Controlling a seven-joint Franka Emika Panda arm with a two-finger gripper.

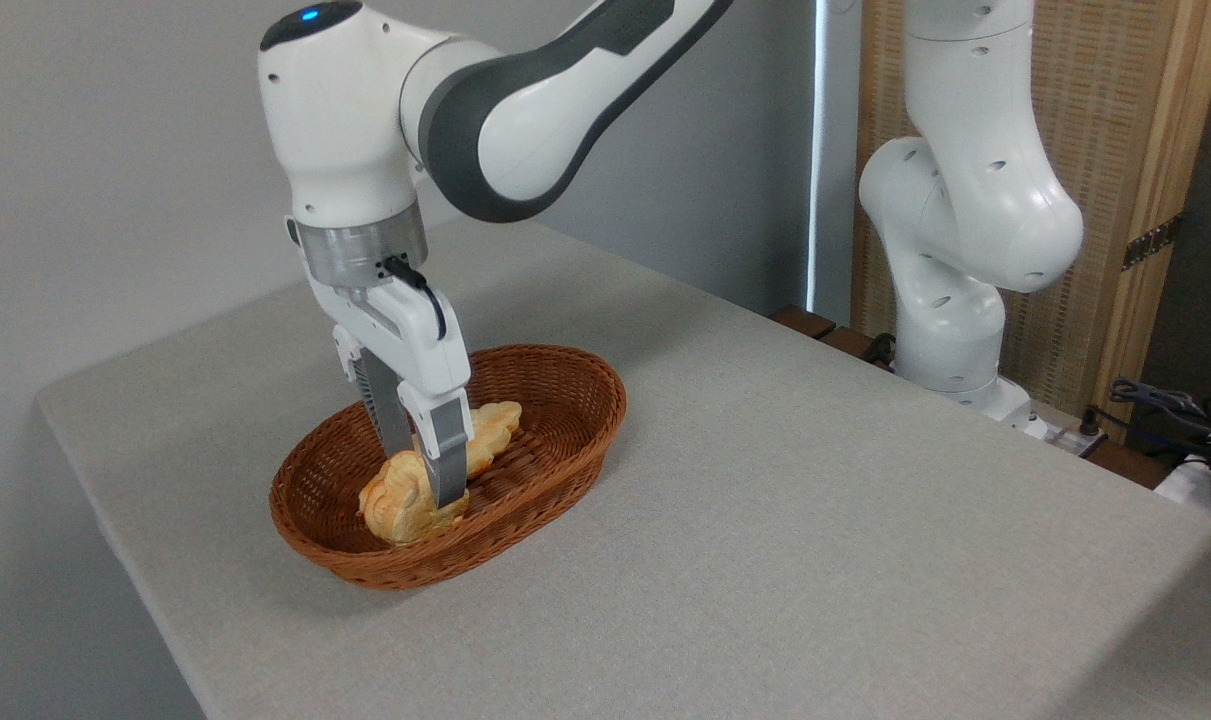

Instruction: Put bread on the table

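Fingers point(449, 470) straddle the bread point(402, 508) inside the wicker basket point(555, 400) on the table point(815, 520)
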